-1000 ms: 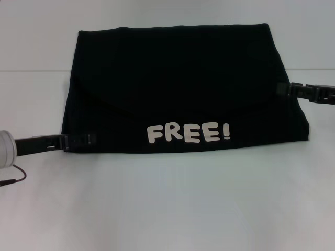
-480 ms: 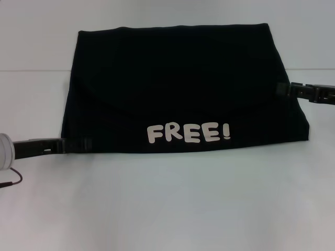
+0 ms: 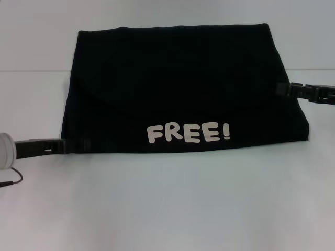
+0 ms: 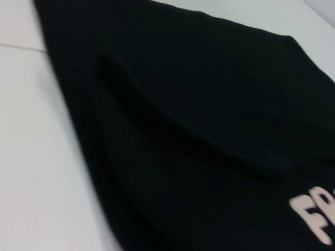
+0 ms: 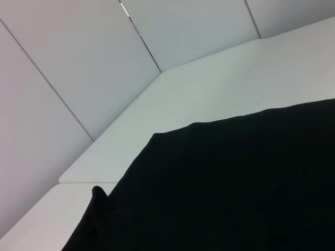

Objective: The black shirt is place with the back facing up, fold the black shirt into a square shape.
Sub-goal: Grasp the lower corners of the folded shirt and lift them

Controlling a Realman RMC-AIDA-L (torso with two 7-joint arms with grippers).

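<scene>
The black shirt [image 3: 178,83] lies flat on the white table [image 3: 167,204], folded into a wide block, with the white letters "FREE!" [image 3: 187,133] facing up near its front edge. A folded flap runs in a curve across its upper layer. My left gripper [image 3: 77,144] lies low at the shirt's front left corner, its tip on the cloth edge. My right gripper [image 3: 283,89] reaches in from the right and hovers above the shirt's right edge. The left wrist view shows the shirt [image 4: 199,130] close up with part of the letters [image 4: 314,217]. The right wrist view shows its far edge [image 5: 235,183].
White table surface surrounds the shirt on all sides, widest in front. A thin dark cable [image 3: 13,180] hangs by my left wrist at the left edge. Grey wall panels [image 5: 78,63] stand beyond the table's far edge.
My left gripper has drawn back to the left, off the shirt's front left corner towards its edge. The right gripper and the shirt have not moved.
</scene>
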